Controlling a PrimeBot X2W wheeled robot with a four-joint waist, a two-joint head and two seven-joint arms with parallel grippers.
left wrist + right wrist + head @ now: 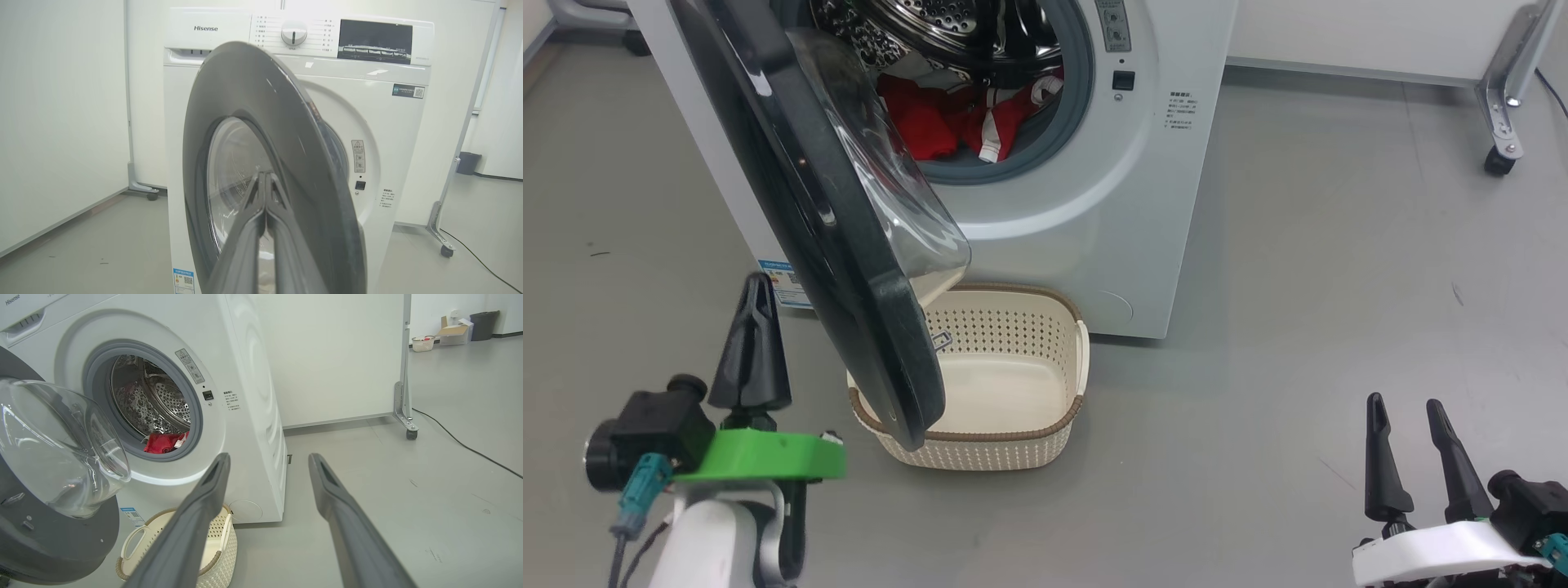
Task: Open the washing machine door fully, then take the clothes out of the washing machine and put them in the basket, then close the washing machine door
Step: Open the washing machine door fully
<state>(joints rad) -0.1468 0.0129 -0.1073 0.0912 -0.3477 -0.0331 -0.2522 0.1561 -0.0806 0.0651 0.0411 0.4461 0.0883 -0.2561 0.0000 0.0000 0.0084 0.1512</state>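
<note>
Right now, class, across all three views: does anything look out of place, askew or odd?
The washing machine door stands only part open, and in the head view its lower edge hangs across the basket, partly covering its opening. The clothes lie in the drum; nothing looks spilled or damaged.

1. Left gripper: closed and empty, at lower left of head view, pointing upward.
2. Left fingers: dark, pressed flat together into one tapering point; no gap at the tips in left wrist view.
3. Left wrist: green bracket under the finger bases, black camera housing with teal connector on the outer side, pale forearm rising from the bottom edge.
4. Right gripper: open and empty, at lower right of head view, pointing upward.
5. Right fingers: spread in a narrow V, tips well apart in right wrist view.
6. Right wrist: white bracket at the finger bases.
</note>
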